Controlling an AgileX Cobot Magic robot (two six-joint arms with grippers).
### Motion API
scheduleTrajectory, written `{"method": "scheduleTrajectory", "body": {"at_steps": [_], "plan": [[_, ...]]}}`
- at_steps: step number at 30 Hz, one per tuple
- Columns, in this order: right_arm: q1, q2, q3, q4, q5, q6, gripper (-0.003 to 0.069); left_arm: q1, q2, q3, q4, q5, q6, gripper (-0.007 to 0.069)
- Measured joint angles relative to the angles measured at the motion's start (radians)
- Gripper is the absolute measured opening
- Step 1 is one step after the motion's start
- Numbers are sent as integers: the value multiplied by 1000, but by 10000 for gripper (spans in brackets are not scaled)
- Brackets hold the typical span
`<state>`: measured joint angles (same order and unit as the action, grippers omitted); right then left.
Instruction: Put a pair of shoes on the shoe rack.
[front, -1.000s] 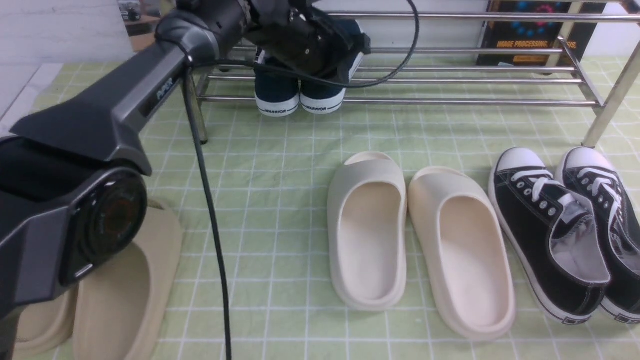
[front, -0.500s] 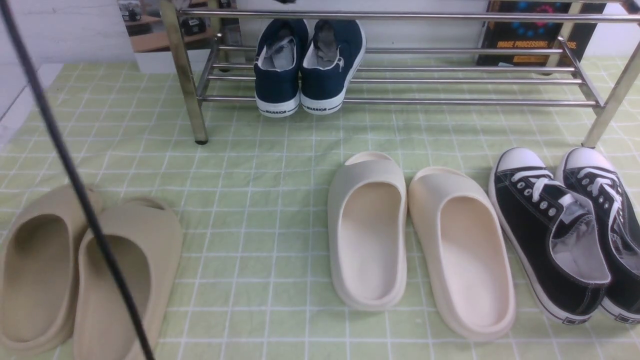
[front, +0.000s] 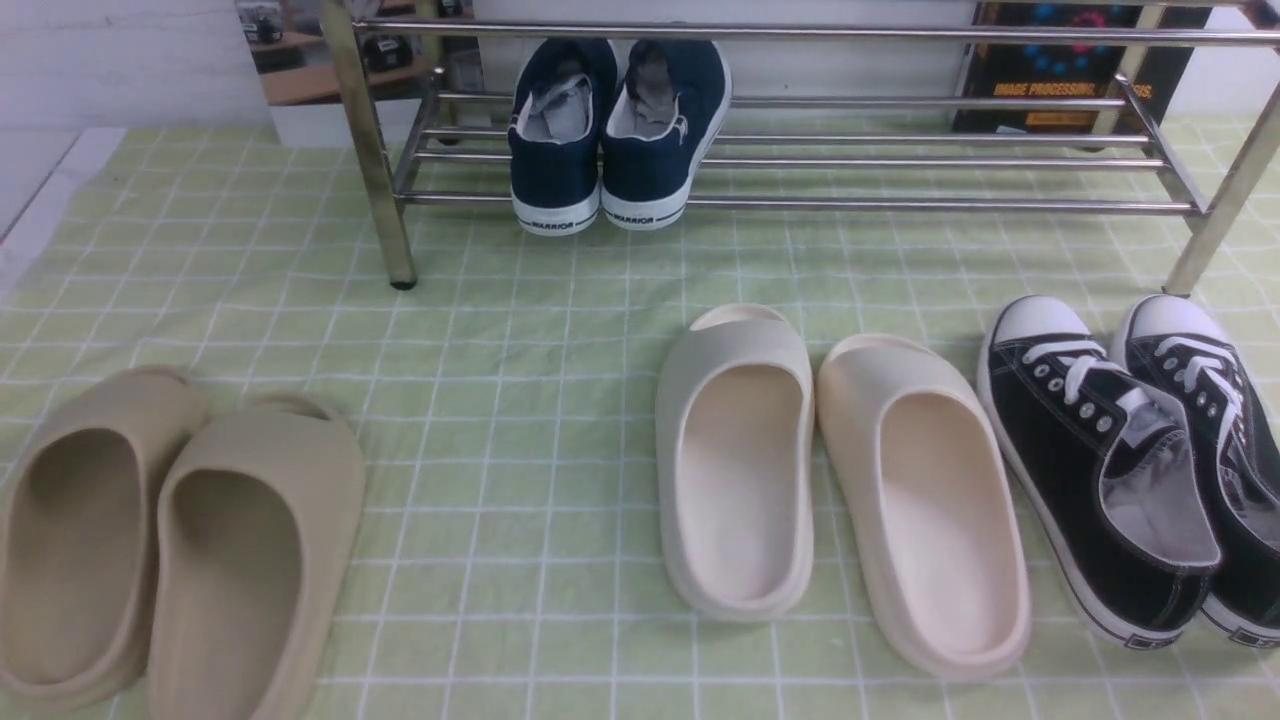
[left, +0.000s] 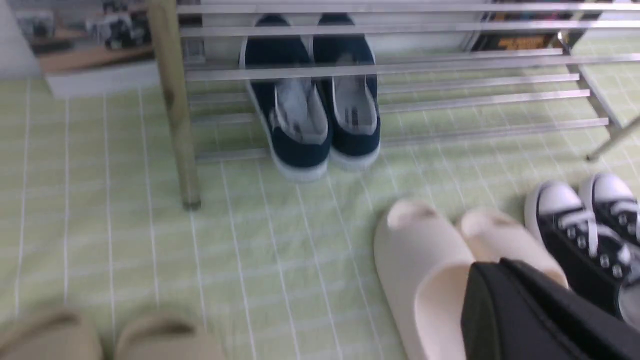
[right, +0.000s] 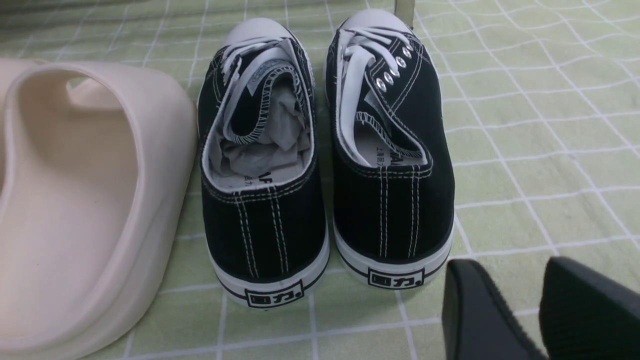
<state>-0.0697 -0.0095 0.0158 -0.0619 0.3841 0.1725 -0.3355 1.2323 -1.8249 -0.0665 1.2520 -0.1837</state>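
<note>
Navy-blue on chrome, looks done: leaves the pair of shoes (front: 615, 150) heels-out on the shoe rack (front: 900, 203), well ahead of the closed, empty left gripper (left: 500, 300) and parted, empty right gripper (right: 542, 300), yet risks heels sliding off smooth tubes if brushed.

Staged lab setup, green checked cloth (front: 500, 330), image-processing poster (front: 1060, 75), printed picture of an equipment desk (front: 300, 50) behind

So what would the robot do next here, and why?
Probably nothing more than staying pulled back: the job looks done. The navy shoes sit side by side on the chrome rack's lower bars, heels outward, and no arm shows in the front view. The left pincer is shut and holds nothing.
</note>
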Motion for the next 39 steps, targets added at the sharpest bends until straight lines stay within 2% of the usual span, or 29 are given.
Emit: {"method": "scheduleTrajectory", "body": {"at_steps": [2, 3, 4, 6, 7, 13, 18, 24, 28, 31, 36, 37, 39], "plan": [[0, 0, 0, 0, 0, 0, 239, 0, -128, 191, 1, -7, -32, -13], [0, 0, 0, 0, 0, 0, 239, 0, -140, 209, 1, -10, -36, -13], [0, 0, 0, 0, 0, 0, 239, 0, -232, 372, 2, -55, -68, -13], [0, 0, 0, 0, 0, 0, 239, 0, -308, 476, 4, -99, -91, -13], [0, 0, 0, 0, 0, 0, 239, 0, -388, 617, 12, -165, -125, -13], [0, 0, 0, 0, 0, 0, 239, 0, -592, 886, 86, -235, -161, -13], [0, 0, 0, 0, 0, 0, 239, 0, -673, 959, 99, -258, -164, -13], [0, 0, 0, 0, 0, 0, 239, 0, -696, 962, 183, -330, -128, -13], [0, 0, 0, 0, 0, 0, 239, 0, -701, 973, 196, -347, -128, -13], [0, 0, 0, 0, 0, 0, 239, 23, -752, 1069, 185, -476, -131, -13], [0, 0, 0, 0, 0, 0, 239, 146, -891, 1324, 96, -804, -82, -13], [0, 0, 0, 0, 0, 0, 239, 151, -898, 1324, 96, -804, -82, -13], [0, 0, 0, 0, 0, 0, 239, 206, -984, 1479, 67, -968, -57, -13]]}}
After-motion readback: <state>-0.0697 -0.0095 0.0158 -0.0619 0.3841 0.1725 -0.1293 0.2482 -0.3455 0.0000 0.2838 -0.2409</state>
